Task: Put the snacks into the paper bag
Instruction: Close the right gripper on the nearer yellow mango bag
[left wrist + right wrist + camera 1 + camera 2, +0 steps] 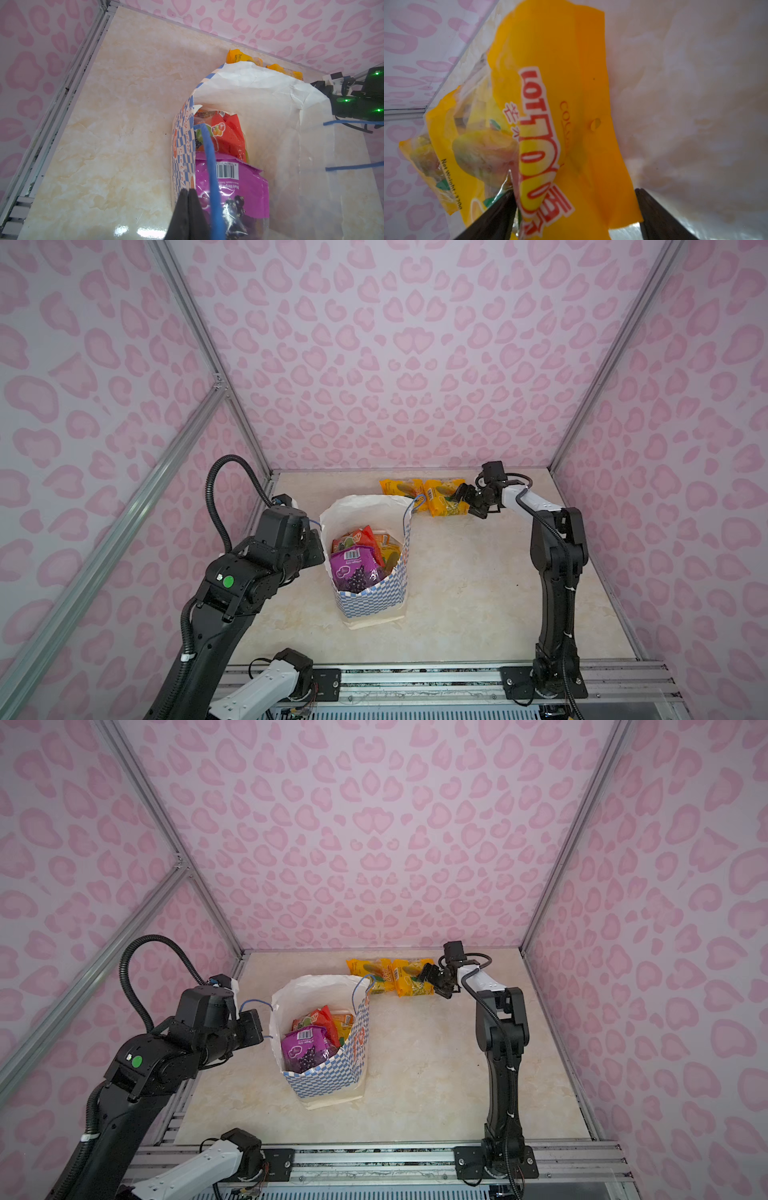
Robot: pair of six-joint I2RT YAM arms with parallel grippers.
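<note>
The right hand [575,193], fingers apart, straddles a yellow packet [560,93] lying at 1 o'clock from the paper bag [368,597]. Close on its flat seal, then lift above the rim. The right wrist view shows the straddle; top views show the path to the bag. The left hand [188,192] is together at the bag's edge.

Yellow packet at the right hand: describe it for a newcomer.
Find the checkered paper bag mid-table; behind it, by the back wall, lie two yellow packets side by side. Yours is the packet farther from the bag; unlike its neighbour, the right hand straddles it.
</note>
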